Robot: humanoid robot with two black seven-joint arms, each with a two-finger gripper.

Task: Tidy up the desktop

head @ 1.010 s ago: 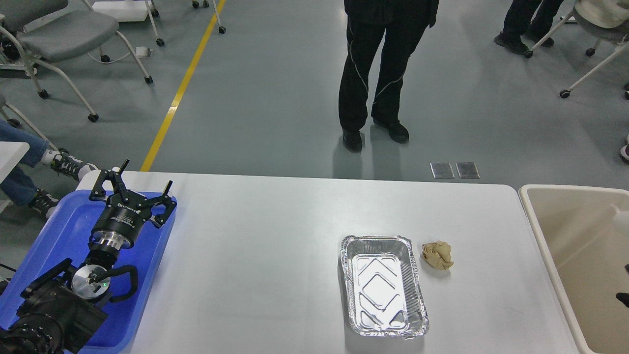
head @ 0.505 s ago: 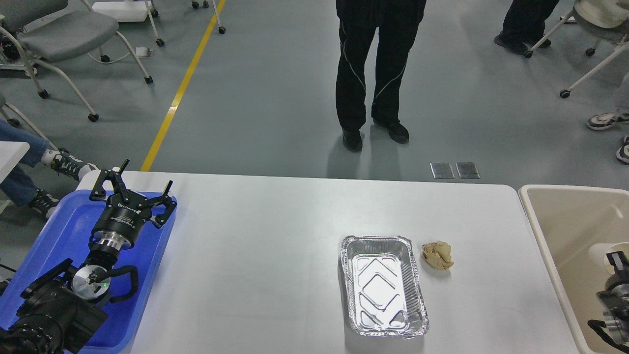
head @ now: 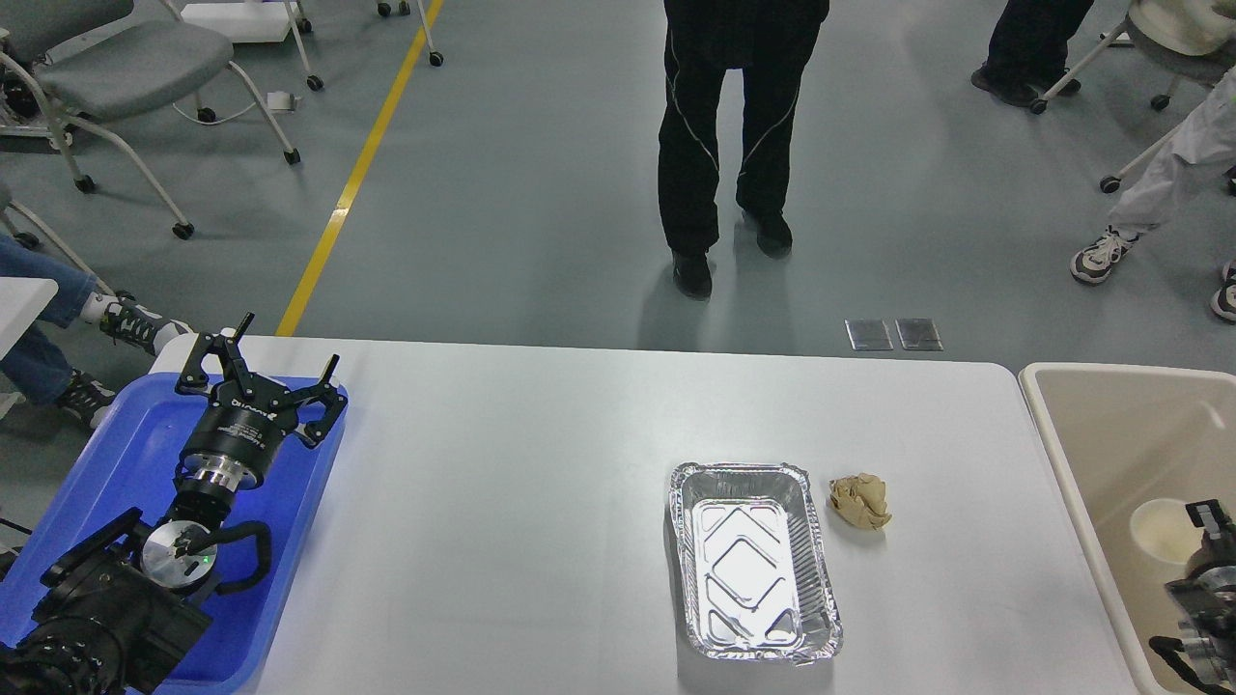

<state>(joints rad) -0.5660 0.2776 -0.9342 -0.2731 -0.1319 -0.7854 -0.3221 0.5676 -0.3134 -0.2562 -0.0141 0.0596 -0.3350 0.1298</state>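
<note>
The white desktop (head: 531, 502) holds an empty foil tray (head: 753, 560) right of centre. A crumpled brown paper ball (head: 859, 500) lies just right of it. My left gripper (head: 282, 349) is open and empty, hovering over the blue plastic tray (head: 116, 454) at the desktop's left end. My right gripper (head: 1209, 526) shows only partly at the right edge, over the beige bin (head: 1072, 454). It is next to a white cup (head: 1162, 529) that lies in the bin. Its fingers cannot be told apart.
A person in black (head: 724, 135) stands on the floor beyond the desktop's far edge. Chairs (head: 116, 68) and other people's legs are at the far left and far right. The bin sits against the desktop's right end.
My right arm has moved down over the bin. The white cup has dropped lower and now lies in the bin beside the gripper. The left arm has not moved.
</note>
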